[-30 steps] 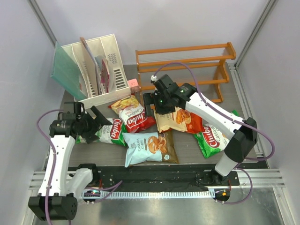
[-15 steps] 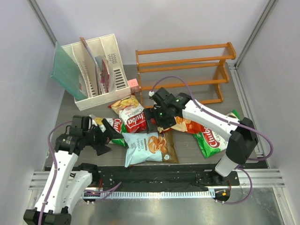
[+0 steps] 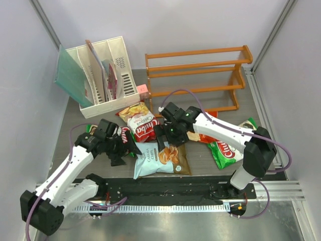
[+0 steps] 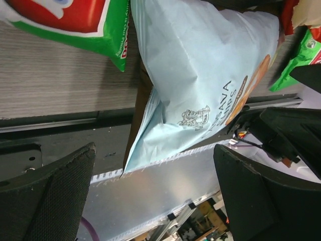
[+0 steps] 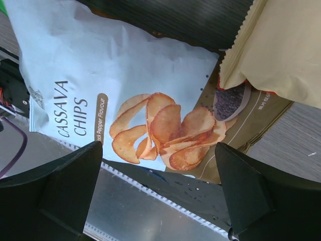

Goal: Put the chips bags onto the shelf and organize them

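A light-blue/brown cassava chips bag lies flat near the table's front edge. My left gripper is open and empty at its left edge; the left wrist view shows the bag between and beyond the wide jaws. My right gripper is open and empty above the bag's top right part; the right wrist view shows the bag below it. A red Chiba bag, a partly hidden green one, a cream/orange-red bag and another green Chiba bag lie around. The orange shelf stands at the back.
A white file organizer with folders stands at the back left, a small pink block beside it. A black rail and metal frame run along the near edge. The cream bag's corner overlaps the cassava bag.
My left arm has swung right and nearer, from the green bag to the light-blue bag's left edge. My right gripper has moved nearer, off the cream bag, over the light-blue bag.
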{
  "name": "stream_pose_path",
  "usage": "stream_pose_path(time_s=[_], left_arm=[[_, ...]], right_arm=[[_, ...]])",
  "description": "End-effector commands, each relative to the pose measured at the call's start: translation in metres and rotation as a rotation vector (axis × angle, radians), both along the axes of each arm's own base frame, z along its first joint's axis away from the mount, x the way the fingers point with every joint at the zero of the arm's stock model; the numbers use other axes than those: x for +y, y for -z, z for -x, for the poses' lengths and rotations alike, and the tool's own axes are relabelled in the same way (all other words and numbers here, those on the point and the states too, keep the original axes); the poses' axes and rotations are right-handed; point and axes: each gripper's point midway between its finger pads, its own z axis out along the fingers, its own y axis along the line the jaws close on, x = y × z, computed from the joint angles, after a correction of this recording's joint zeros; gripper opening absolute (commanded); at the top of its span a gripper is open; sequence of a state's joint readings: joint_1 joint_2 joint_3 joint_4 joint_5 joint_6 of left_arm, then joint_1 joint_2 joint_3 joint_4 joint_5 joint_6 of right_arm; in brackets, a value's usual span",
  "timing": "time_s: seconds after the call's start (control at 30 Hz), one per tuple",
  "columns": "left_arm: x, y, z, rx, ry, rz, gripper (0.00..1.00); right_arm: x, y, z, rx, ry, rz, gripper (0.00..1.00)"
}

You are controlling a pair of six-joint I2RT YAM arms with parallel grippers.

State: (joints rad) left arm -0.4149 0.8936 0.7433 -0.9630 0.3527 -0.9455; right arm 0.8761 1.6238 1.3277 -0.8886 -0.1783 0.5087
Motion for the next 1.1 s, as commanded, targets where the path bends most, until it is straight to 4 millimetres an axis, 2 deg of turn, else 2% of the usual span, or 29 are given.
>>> stream_pose_path(time_s=[0.0,0.13,0.37,0.43,0.7,0.8,0.93,1.07], left_arm=[[-0.011,0.001,-0.017,-0.068,0.007,-0.004,0.99],[-0.015,0.010,-0.019,-0.060,0.041,-0.008,0.99],[-0.011,0.043,-0.006,-0.032,0.091,-0.042,0.99],[-0.011,0.046,-0.004,-0.042,0.095,-0.033,1.00],[-0.033,0.027,-0.021,-0.176,0.087,0.081,1.00],[-0.042,0.027,-0.022,-0.186,0.098,0.097,0.99],[-0.059,0.029,-0.020,-0.201,0.132,0.123,1.00],[-0.067,0.049,-0.013,-0.172,0.167,0.110,1.00]], right_arm=[[-0.005,-0.014,0.010,-0.017,0.009,-0.046,1.00],[-0.011,-0.007,0.018,0.005,0.007,-0.046,1.00],[-0.011,0.005,0.028,0.043,-0.010,-0.062,1.00],[-0.010,0.005,0.030,0.049,-0.021,-0.071,1.00],[-0.004,0.024,0.036,0.117,-0.053,-0.057,1.00],[0.000,0.027,0.035,0.111,-0.064,-0.057,1.00],[0.004,0.032,0.035,0.118,-0.070,-0.055,1.00],[0.011,0.032,0.034,0.114,-0.078,-0.064,1.00]])
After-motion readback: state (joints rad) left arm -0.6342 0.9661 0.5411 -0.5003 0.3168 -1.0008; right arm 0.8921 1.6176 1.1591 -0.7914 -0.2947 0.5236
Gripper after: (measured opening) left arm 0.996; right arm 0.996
